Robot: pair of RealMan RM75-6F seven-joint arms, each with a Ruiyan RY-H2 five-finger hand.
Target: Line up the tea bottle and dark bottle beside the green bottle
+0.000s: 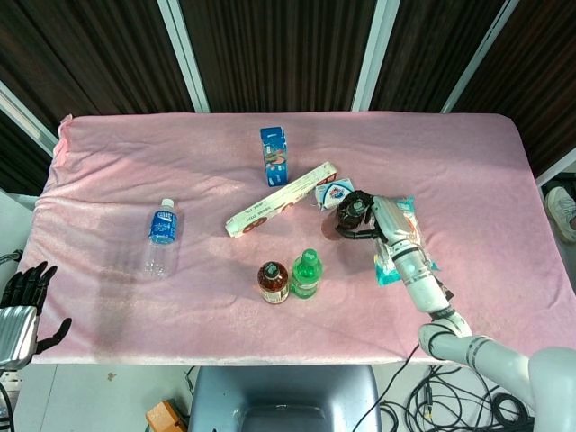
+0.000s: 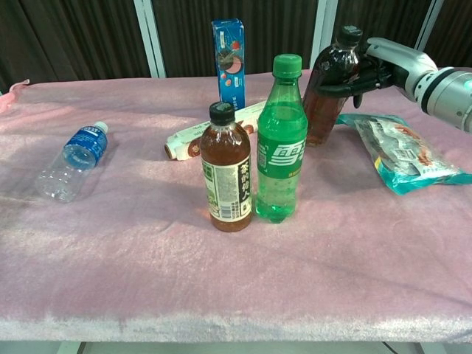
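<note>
Dark bottle (image 2: 325, 92), tilted, gripped by right hand (image 2: 381, 68), base visible beside green bottle (image 2: 281, 140).

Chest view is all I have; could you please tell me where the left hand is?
Observer: The left hand hangs off the table's near left corner, fingers apart, holding nothing.
Operator: Thanks. Does anything lie behind the green bottle?
Observer: Yes, a small blue-and-white pack lies at the long box's end, just beyond the dark bottle that the right hand grips.
Operator: Is there space to the green one's right?
Observer: The cloth there is bare up to the snack bag; the tea bottle stands on the other side.
</note>
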